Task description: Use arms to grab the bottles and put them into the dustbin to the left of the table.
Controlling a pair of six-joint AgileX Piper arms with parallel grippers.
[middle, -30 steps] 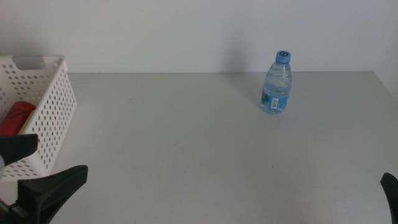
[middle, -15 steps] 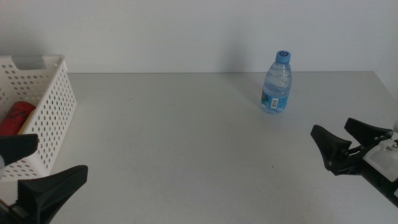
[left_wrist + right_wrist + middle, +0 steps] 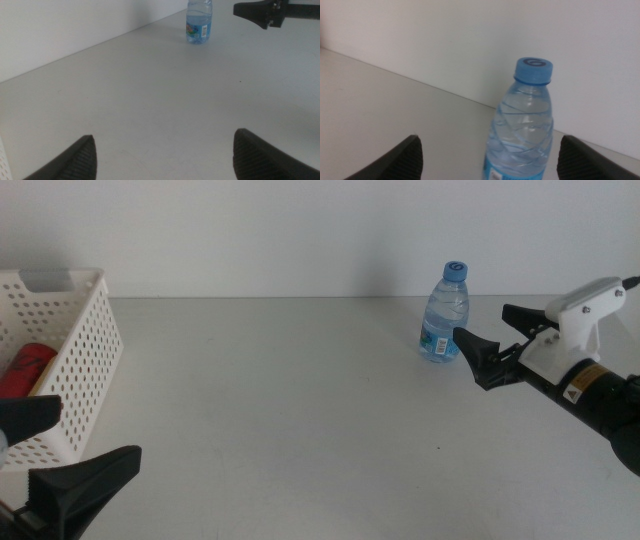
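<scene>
A clear water bottle (image 3: 445, 314) with a blue cap stands upright at the back right of the grey table (image 3: 300, 400). My right gripper (image 3: 497, 340) is open just to the right of it, jaws apart and pointing at it without touching. The right wrist view shows the bottle (image 3: 524, 130) close ahead, between the two open jaws. My left gripper (image 3: 50, 450) waits open at the bottom left corner. The white perforated dustbin (image 3: 85, 360) sits at the left edge with a red can (image 3: 24, 370) lying inside. In the left wrist view the bottle (image 3: 199, 22) stands far off.
A white wall runs behind the table. The right arm's white and black body (image 3: 590, 380) reaches in from the right edge. The right gripper's jaw (image 3: 260, 11) also shows in the left wrist view, beside the bottle.
The right arm has come in from the bottom right and moved up and back to the bottle's right side, jaws open. The left gripper and bottle have not moved.
</scene>
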